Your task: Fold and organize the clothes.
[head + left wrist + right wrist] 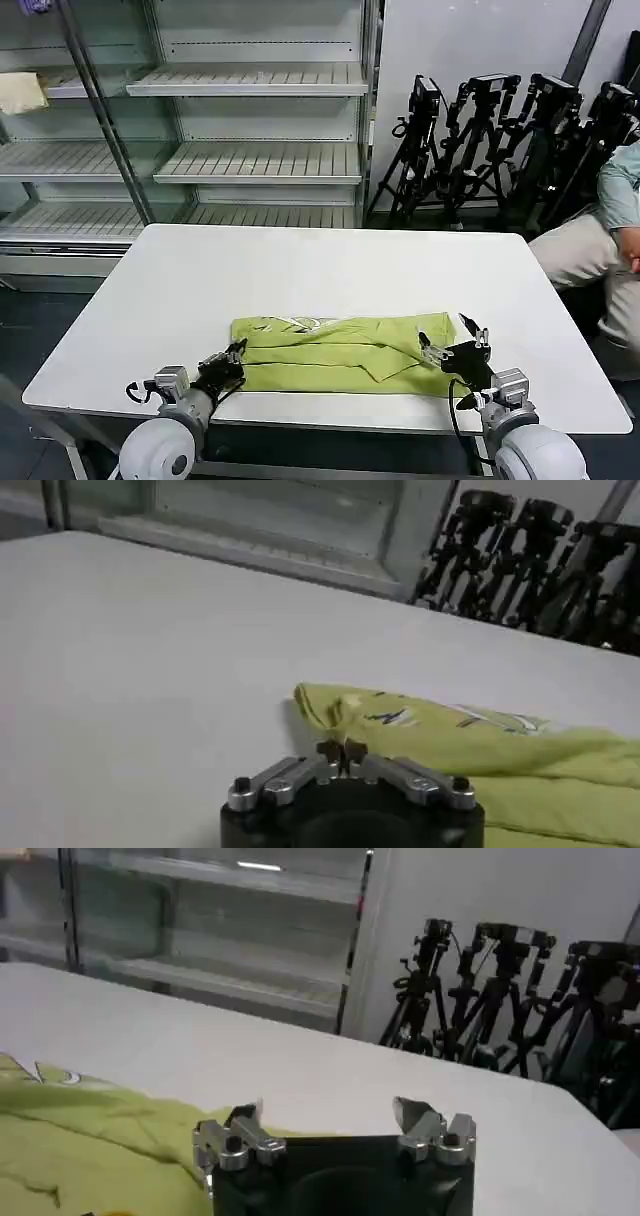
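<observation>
Lab/test rm w/ bare display shelves (260,160), camera tripods (500,150), white table (330,270)

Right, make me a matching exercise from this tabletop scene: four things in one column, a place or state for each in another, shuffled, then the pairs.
Things:
1. lime yellow-green knit T-shirt
2. left gripper
3. right gripper
4. pale cream folded cloth

States:
A. open, over the shirt's right end
B. on a shelf in the back rack
C. shut, at the shirt's left edge
D. folded into a band near the white table's front edge

Pairs: 1-D, 2-C, 3-A, 4-B
</observation>
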Tool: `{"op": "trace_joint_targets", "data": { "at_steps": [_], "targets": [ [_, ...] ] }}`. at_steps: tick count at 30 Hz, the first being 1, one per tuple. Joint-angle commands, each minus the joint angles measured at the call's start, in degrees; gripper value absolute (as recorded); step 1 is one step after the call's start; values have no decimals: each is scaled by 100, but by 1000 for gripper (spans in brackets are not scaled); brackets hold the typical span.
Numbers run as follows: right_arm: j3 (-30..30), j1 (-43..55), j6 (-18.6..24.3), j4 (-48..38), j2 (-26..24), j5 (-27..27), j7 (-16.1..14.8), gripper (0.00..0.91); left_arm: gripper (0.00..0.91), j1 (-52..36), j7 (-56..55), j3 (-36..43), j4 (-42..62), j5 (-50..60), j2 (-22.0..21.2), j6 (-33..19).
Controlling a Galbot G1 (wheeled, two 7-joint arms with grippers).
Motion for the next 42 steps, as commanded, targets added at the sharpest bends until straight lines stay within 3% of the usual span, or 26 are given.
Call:
{"op": "trace_joint_targets", "data": {
  "at_steps": [1, 9, 14, 20, 26, 33, 42],
  "targets": [
    [4, 32, 11, 12, -13, 7, -3, 907, 10, 113, 549, -1199, 204, 450, 757, 124],
    [87, 2, 85, 8, -85, 34, 6, 907, 10, 455, 1177, -2755, 200, 651, 1579, 417],
    [145, -29, 137, 1, -103, 55, 15, 907, 10, 413, 1140, -2708, -248, 587, 1749, 458],
    [218, -57, 162, 6, -128, 48, 36, 907, 10, 181, 1103, -1869, -1165, 1107, 1364, 447],
    [303, 31, 109, 54, -165, 45, 66, 907, 10, -114, 1194, -414, -1682, 1637, 813, 455],
    [416, 8, 44, 216, -193, 26, 75, 907, 10, -667, 1173, 947, -1381, 1806, 360, 456],
    [440, 38, -4, 271, -134, -13, 93, 907, 10, -1240, 1092, 1710, -862, 1951, -30, 456]
  ]
}}
